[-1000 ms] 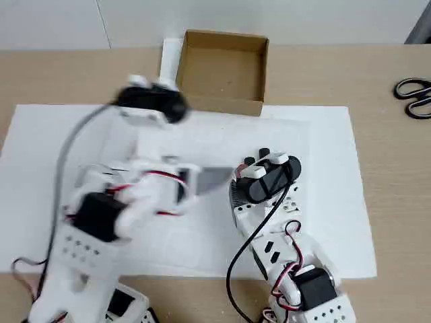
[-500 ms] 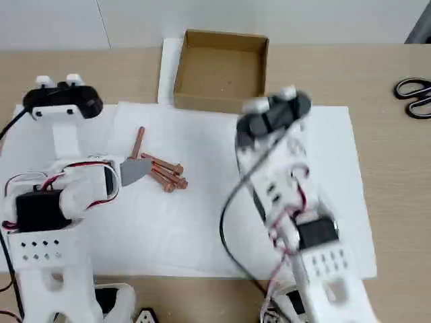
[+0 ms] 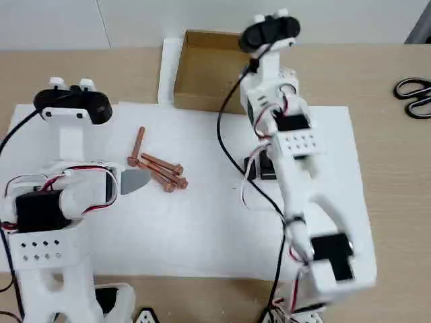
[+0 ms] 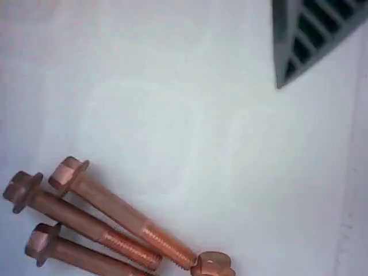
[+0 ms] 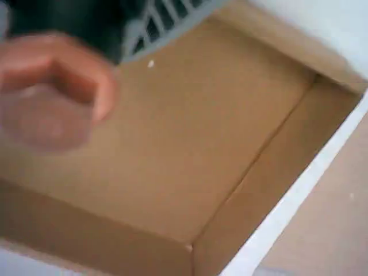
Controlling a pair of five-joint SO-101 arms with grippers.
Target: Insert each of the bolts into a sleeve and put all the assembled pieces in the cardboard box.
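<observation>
Three copper bolts [image 3: 163, 173] with flanged hex heads lie side by side, touching, on the white sheet [image 3: 202, 222], their shanks slanting the same way. A fourth bolt [image 3: 137, 146] lies at an angle to them, its head just beside their threaded ends. Well apart, at the sheet's far edge, sits the open brown cardboard box [image 3: 202, 70]. Above the box floor there's a blurred copper piece [image 5: 52, 92].

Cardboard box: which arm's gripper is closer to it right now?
Right. The right gripper hangs over the cardboard box, above its floor. The left gripper sits over the white sheet beside the loose bolts, well short of the box.
</observation>
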